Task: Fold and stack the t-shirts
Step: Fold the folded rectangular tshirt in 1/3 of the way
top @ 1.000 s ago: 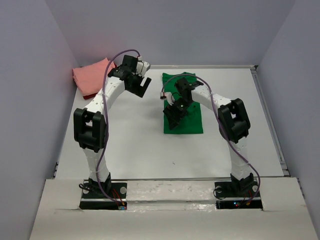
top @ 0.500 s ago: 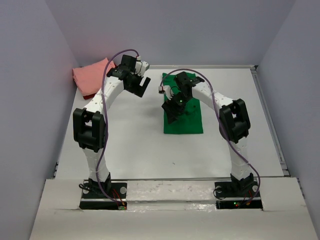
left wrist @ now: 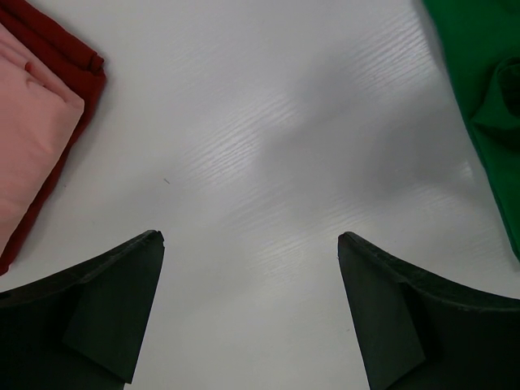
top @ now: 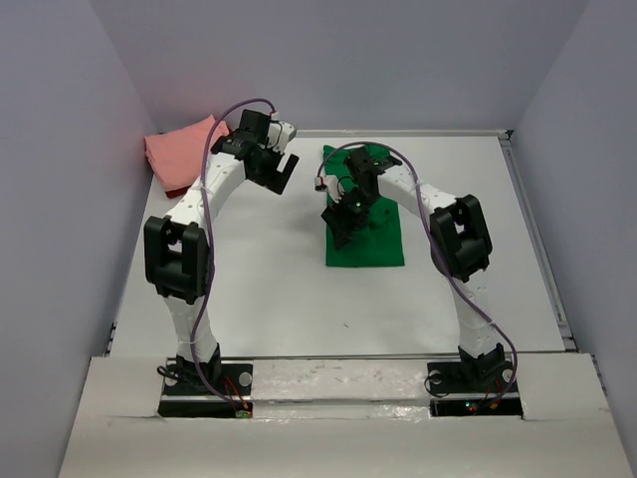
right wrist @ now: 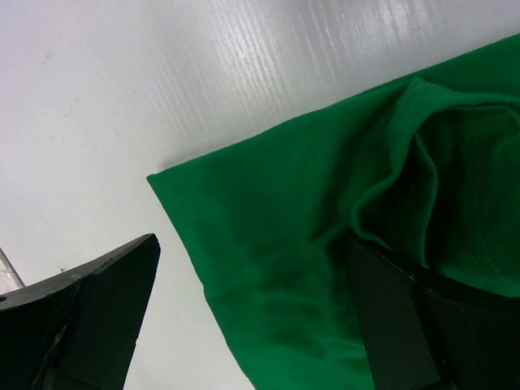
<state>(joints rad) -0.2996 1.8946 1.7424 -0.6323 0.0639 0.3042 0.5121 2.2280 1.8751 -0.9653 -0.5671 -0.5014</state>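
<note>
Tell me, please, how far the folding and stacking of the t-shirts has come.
Done: the salmon pink t-shirt lies folded on the dark red t-shirt in the far left corner. Under way: the green t-shirt is a folded strip; the open right hand hovers over it, gripping nothing. Left: finish folding it and add it to the stack.

One t-shirt (top: 373,244) lies at the table's (top: 269,289) middle beneath my right gripper (top: 343,227); two stacked t-shirts (top: 182,151) sit in its far left corner.

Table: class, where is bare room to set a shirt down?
Free: the strip between green shirt and arm bases; the patch right of it. Crowded: far-left corner, pink shirt on red shirt; right gripper over green shirt.
</note>
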